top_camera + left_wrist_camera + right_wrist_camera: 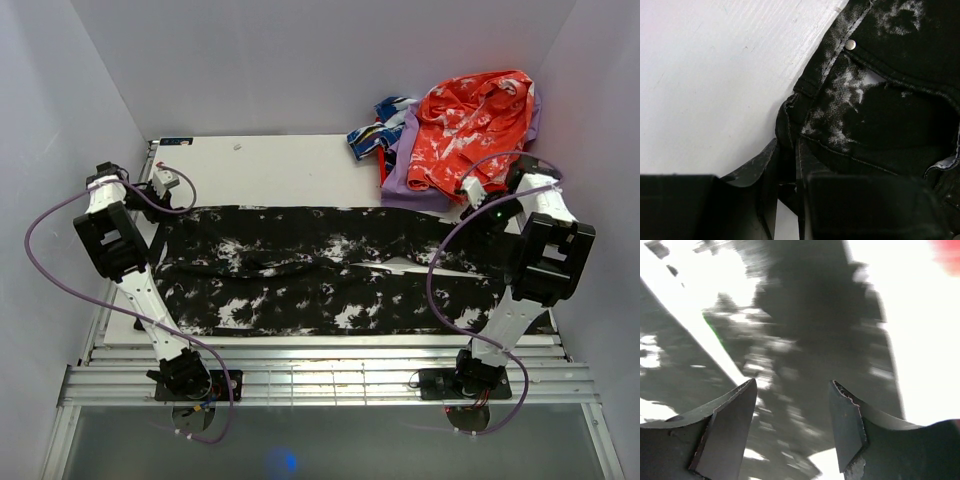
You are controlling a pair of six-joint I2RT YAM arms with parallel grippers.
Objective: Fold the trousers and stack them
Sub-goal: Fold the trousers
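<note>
Left claw: I am seeing the left claw (785,195) at the far left corner of the trousers (320,270), its jaws drawn nearly together and pinching a bunched fold of the waist edge.
Left-side risk: I am judging this bite as shallow. Only a narrow fold is sitting between the fingers (757,190), close by the rivet (850,45), so it could be slipping out once I start lifting. It might also be catching just one layer, which would be leaving the underside dragging on the table (270,165).
Trousers: They are lying flat and full length across the table, waist to the left, legs running right, the near edge reaching almost to the table's front lip.
Middle risk: I am expecting a one-sided pull to be skewing the legs and widening the pale gap between them. The near leg could also be sliding off the front edge.
Right claw: The right claw (792,425) is hovering over the far leg end with its jaws spread and nothing between them. This view is smeared, so I am not vouching for how close it is to the cloth.
Right-side risk: With that end unheld, any fold I am starting from the left would be going crooked.
Pile at right: The red garment (470,125), purple cloth (400,170) and blue patterned cloth (385,120) are heaped just beyond the right claw. I am worrying about pinching or dragging one along with the trousers.
</note>
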